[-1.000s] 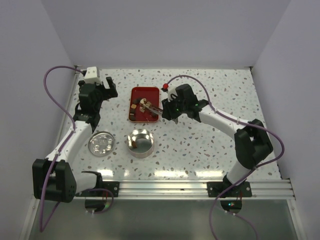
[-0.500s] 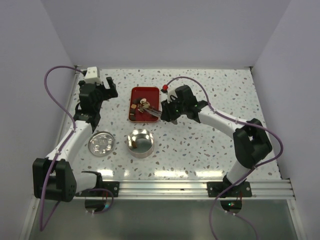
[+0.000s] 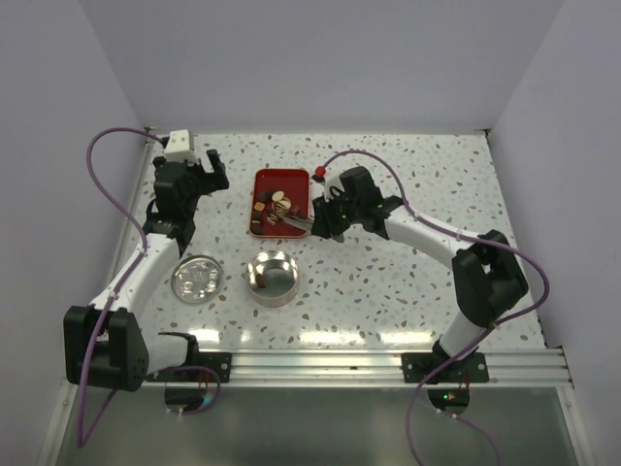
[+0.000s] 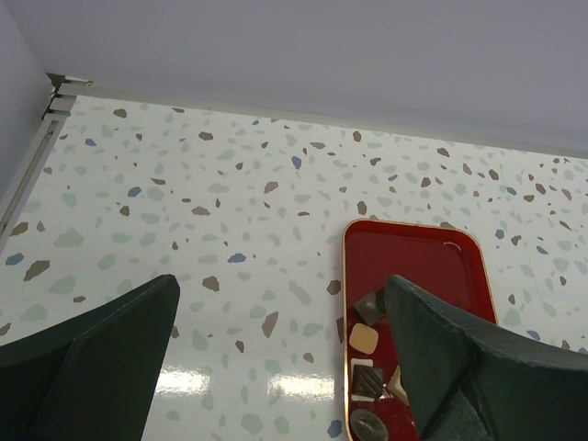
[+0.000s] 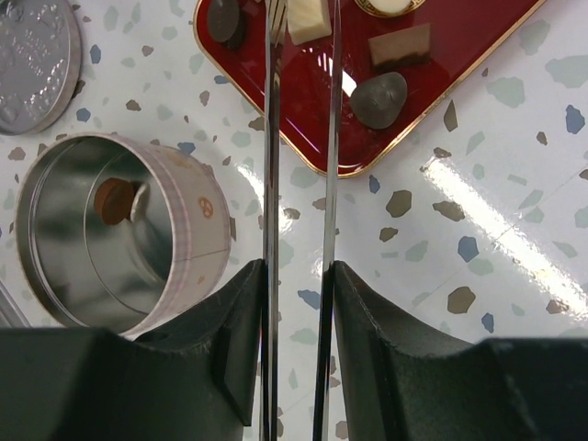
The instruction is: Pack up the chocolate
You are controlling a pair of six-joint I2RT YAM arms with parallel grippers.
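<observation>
Several small chocolates, dark (image 5: 378, 97), tan (image 5: 399, 46) and cream (image 5: 308, 16), lie in a red tray (image 3: 268, 184), which also shows in the right wrist view (image 5: 367, 138). My right gripper (image 5: 300, 271) is shut on metal tongs (image 5: 272, 138). Their blades reach over the tray's near end, with the cream piece between them. The tips are cut off by the frame edge. The open round tin (image 5: 184, 230) holds one brown chocolate (image 5: 115, 200). My left gripper (image 4: 280, 349) is open and empty, left of the tray (image 4: 413, 257).
The tin's silver lid (image 3: 197, 279) lies flat left of the tin (image 3: 273, 277). A small red and white part of my right arm shows at the tray's right far corner. Side walls close in the speckled table.
My right gripper has barely moved, and the tongs' tips are still over the tray. The left arm has not moved.
</observation>
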